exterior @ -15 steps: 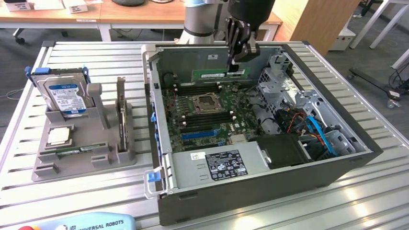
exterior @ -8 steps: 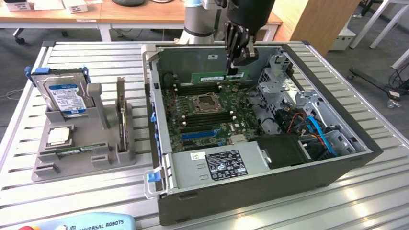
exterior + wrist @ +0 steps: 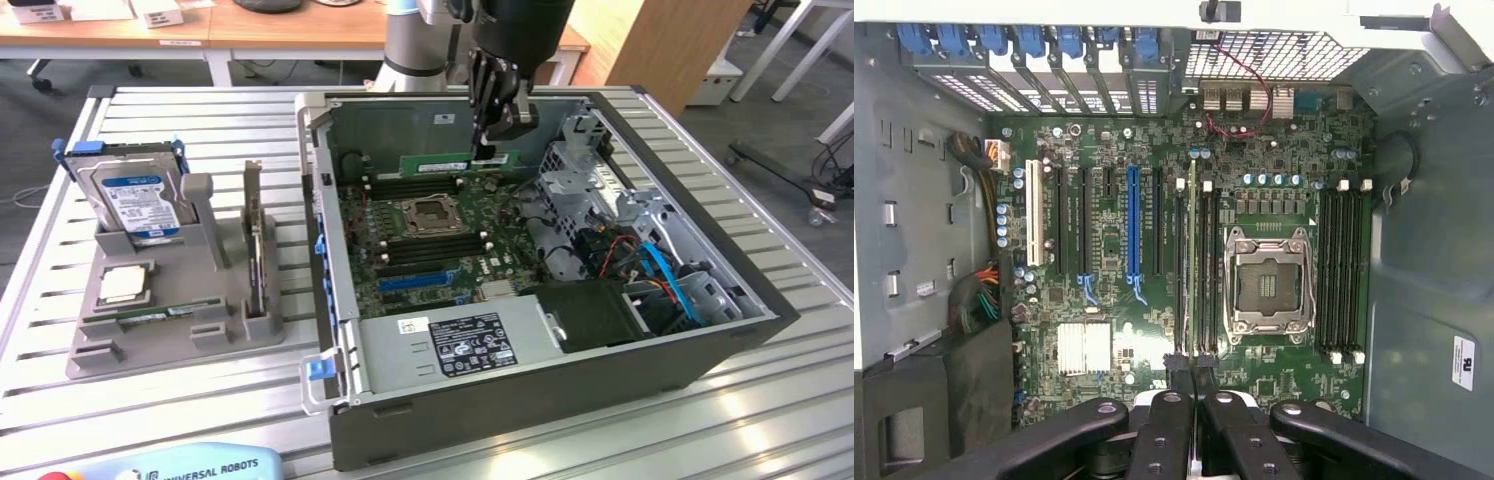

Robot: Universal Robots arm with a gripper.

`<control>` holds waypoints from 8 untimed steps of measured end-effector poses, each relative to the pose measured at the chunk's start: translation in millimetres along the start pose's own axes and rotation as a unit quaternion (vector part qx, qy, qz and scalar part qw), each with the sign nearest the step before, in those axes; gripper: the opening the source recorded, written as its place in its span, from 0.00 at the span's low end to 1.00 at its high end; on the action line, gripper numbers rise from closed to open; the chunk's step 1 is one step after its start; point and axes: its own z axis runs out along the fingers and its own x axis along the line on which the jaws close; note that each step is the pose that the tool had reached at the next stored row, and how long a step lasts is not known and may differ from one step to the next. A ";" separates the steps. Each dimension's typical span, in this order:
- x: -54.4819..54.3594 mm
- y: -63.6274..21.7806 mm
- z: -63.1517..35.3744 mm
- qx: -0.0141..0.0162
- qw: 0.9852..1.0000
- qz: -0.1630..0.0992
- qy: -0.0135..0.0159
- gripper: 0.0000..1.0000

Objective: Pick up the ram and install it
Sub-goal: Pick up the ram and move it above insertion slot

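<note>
The ram (image 3: 438, 162) is a narrow green stick held level over the far part of the motherboard (image 3: 414, 240) inside the open computer case (image 3: 534, 400). My gripper (image 3: 490, 150) is shut on the stick right of its middle in the exterior view. In the wrist view the ram (image 3: 1192, 260) appears edge-on as a thin line between my fingertips (image 3: 1192, 372). It lines up with the long black memory slots (image 3: 1204, 270) beside the open CPU socket (image 3: 1267, 283). The stick hangs above the slots, apart from the board.
A grey holder (image 3: 187, 335) at the exterior view's left carries a blue-labelled hard drive (image 3: 134, 195), an upright expansion card (image 3: 254, 240) and a CPU chip (image 3: 123, 283). Inside the case are a power supply (image 3: 454, 345), drive cages (image 3: 587, 175) and cables (image 3: 661, 275).
</note>
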 end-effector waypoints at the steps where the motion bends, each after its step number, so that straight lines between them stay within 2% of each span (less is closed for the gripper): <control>1: 0.0 0.0 0.1 0.000 1.000 0.000 0.000 0.12; 8: 0.0 0.0 1.2 0.000 1.000 0.000 0.000 0.12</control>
